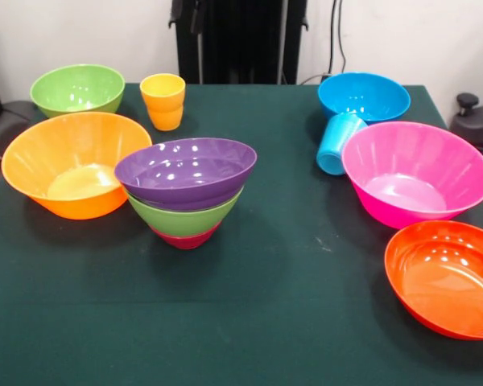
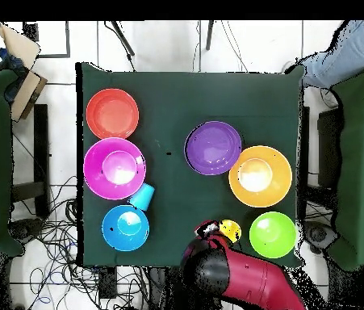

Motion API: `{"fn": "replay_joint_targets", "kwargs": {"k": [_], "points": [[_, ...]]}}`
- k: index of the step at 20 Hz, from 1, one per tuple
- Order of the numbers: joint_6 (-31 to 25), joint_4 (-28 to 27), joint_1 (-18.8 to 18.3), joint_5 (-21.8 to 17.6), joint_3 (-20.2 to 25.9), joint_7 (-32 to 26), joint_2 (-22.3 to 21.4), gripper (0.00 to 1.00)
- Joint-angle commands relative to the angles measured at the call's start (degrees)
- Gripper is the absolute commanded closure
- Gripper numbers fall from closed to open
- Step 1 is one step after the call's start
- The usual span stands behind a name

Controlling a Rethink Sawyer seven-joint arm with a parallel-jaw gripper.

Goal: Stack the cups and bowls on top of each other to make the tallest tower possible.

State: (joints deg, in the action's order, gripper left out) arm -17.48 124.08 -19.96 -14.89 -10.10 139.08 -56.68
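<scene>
A: We log the tower point(image 1: 186, 191) near the middle of the green table point(image 1: 249, 322): purple bowl point(image 1: 186, 171) on top, a green bowl point(image 1: 185, 215) nested under it, the small crimson bowl point(image 1: 185, 238) at the base. All three sit mouth-up, so each drops into the one below and adds little height.

B: And the cups?

A: The yellow-orange cup point(image 1: 163, 101) stands upright, apart from the stack, beside the second green bowl point(image 1: 77, 88) near the table's far edge. The light blue cup point(image 1: 338, 143) lies tilted against the blue bowl point(image 1: 364, 96) and touches the large pink bowl point(image 1: 416, 171). It would need righting first.

B: Arm position?

A: From overhead, the red arm point(image 2: 245, 278) reaches in from the base, and its gripper point(image 2: 210, 229) sits just beside the yellow-orange cup point(image 2: 231, 230). We cannot tell whether it is spread or closed, but it does not touch the cup. The front view shows no arm.

B: So our reading of the step?

A: We judge the cup is the next piece for the tower. The large orange bowl point(image 1: 75, 163) and red-orange bowl point(image 1: 447, 277) stand loose; being wide, they would serve better as a base than a top
</scene>
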Motion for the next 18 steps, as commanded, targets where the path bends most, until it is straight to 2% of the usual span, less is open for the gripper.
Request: {"fn": "replay_joint_targets", "kwargs": {"k": [1,4,7,9,11,18], "points": [[-2.63,2.96,-5.22,-2.41,6.41,-5.49,-1.09,0.00],[1.98,1.80,-4.14,-4.21,5.18,-2.02,4.20,0.00],[7.69,-0.20,-2.84,-4.72,4.40,1.45,11.53,0.00],[9.33,-1.72,-1.67,-4.67,3.45,2.70,14.40,0.00],[9.53,-2.93,-0.97,-4.59,2.48,2.99,15.55,0.00],[10.19,-2.35,-3.69,-4.61,3.58,1.12,16.66,0.00]]}}
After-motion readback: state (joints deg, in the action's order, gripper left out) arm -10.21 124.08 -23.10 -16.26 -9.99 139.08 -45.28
